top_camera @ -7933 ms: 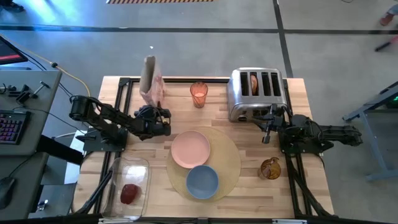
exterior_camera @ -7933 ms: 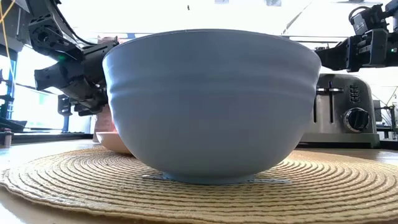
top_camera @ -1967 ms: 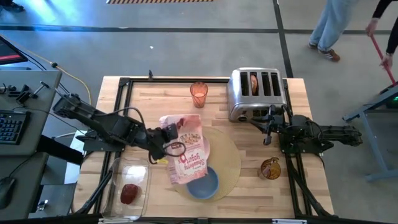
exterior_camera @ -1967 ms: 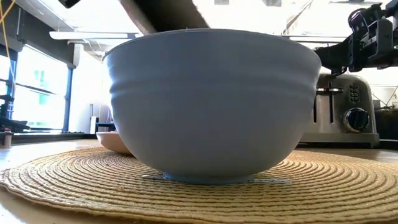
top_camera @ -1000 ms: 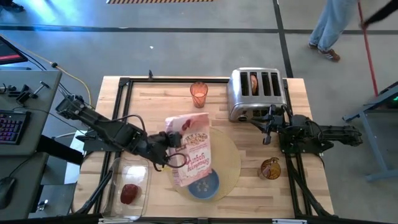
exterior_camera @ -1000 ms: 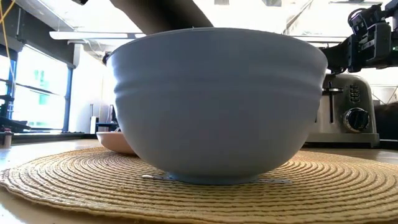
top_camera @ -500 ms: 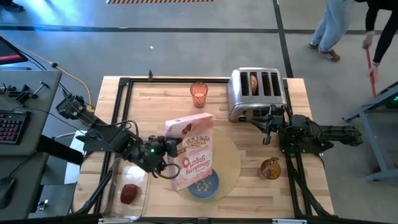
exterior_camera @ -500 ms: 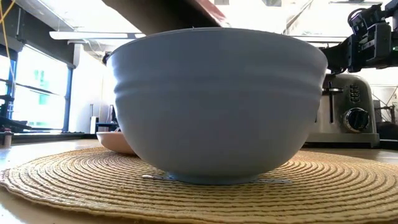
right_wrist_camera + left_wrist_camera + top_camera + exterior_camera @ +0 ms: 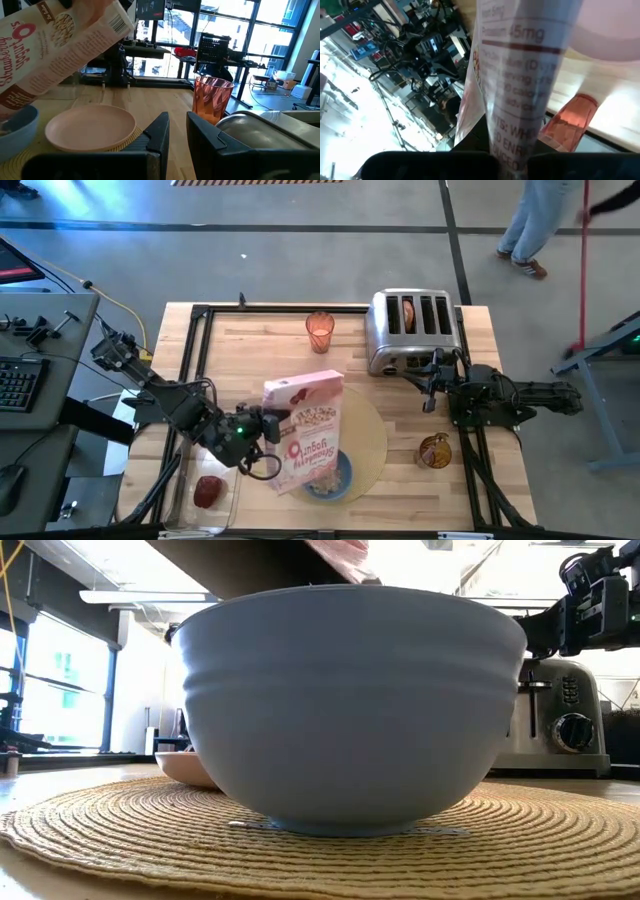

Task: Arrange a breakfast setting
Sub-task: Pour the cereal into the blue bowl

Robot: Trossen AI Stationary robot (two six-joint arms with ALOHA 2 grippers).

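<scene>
Now the left gripper (image 9: 268,427) has its jaws clamped on the tipped cereal box (image 9: 308,430) over the bowl (image 9: 330,477), while the right gripper (image 9: 428,383) waits by the toaster (image 9: 410,330), jaws barely apart.

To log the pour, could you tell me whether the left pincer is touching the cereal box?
Touching: the left wrist view shows the cereal box clamped in the left pincer.

Both arms are dark, near-black, built of chunky jointed links. The left arm (image 9: 170,405) carries a small green light near its wrist and a looping black cable. The right arm (image 9: 520,396) looks matte black throughout; its gripper (image 9: 177,131) has flat, angular dark fingers, possibly plastic.
</scene>
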